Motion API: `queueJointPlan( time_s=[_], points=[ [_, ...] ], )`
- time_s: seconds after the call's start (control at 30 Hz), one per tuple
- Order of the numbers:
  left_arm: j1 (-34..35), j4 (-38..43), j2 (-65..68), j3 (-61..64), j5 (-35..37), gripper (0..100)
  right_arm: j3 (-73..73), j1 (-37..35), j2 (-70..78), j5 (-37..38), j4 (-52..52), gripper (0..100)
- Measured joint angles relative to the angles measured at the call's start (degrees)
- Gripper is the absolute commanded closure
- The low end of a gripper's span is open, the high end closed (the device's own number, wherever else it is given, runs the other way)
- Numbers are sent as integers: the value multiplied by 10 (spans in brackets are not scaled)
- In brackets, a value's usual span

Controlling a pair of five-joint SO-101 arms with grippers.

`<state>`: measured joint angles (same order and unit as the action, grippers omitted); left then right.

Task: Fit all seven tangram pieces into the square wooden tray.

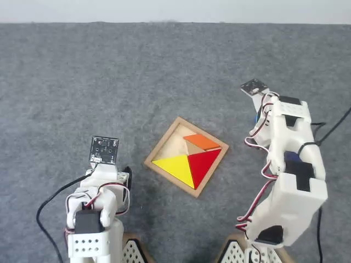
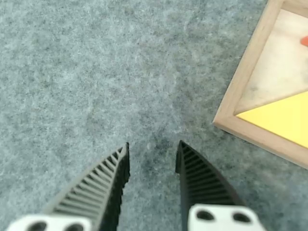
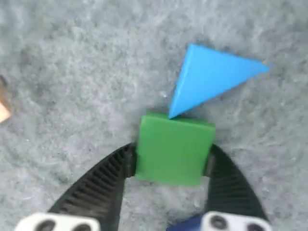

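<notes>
Beside the left end effector (image 2: pixel 151 149), a little ahead and to one side of its tips, lies the square wooden tray (image 2: pixel 243 67) on the grey surface (image 1: pixel 82 82). This end effector hangs spread just over the surface, with nothing between its jaws.

The tray is partly filled. The yellow triangle (image 1: pixel 178 166) and the red triangle (image 1: pixel 204 163) lie flat against each other and cover the half nearer to the arms. The orange piece (image 1: pixel 202 141) sits on the far side of them. Next to it is a pale triangle (image 1: pixel 191 147), and I cannot tell if this is a piece or bare wood. The tray corner closest to the left end effector has its floor uncovered.

Between the jaws of the right end effector (image 3: pixel 171 151) is the green square (image 3: pixel 174 149), pinched on two opposite sides and well apart from the tray. Just beyond its tips lies the blue triangle (image 3: pixel 211 77), one corner touching the far edge of the square.

By my judgement, three or four pieces are placed. The green and blue ones must still go in, and at least one more.
</notes>
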<state>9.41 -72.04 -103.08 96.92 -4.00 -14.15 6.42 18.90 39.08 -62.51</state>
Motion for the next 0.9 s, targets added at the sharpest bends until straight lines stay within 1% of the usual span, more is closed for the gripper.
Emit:
queueJointPlan(
  time_s=[0.17, 0.27, 0.4, 0.57, 0.7, 0.9],
  points=[
    [0, 0, 0, 0, 0, 847, 3, -1, 0, 0, 0, 915],
    [0, 0, 0, 0, 0, 847, 8, -1, -5, -18, -4, 916],
    [0, 0, 0, 0, 0, 847, 25, -17, -35, -27, -56, 916],
    [0, 0, 0, 0, 0, 847, 39, -92, -94, -44, -113, 916],
    [0, 0, 0, 0, 0, 847, 39, -165, -121, -73, -122, 915],
    [0, 0, 0, 0, 0, 847, 47, -275, -122, -107, -123, 916]
  ],
)
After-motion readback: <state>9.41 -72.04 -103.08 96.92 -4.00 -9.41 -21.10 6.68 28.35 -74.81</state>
